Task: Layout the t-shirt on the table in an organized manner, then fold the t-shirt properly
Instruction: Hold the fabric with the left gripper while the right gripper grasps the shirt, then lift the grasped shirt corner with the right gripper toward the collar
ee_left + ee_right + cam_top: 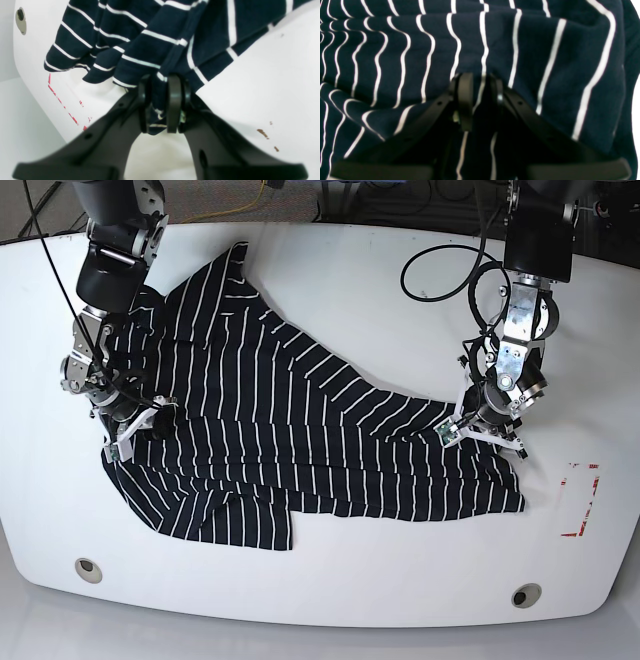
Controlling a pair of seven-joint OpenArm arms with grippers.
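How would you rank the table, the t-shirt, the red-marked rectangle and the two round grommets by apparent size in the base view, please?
1. table
2. t-shirt
3. red-marked rectangle
4. left-side grommet and right-side grommet: these look alike, so no ranking between them.

Yellow cable point(263, 191) and a tangle of dark cables point(400, 192) along the top of the base view; pale grey floor point(12, 625) at lower left.

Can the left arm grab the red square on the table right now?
Probably not: the left gripper is shut on the t-shirt, though the red-marked rectangle lies uncovered close beside it on the table.
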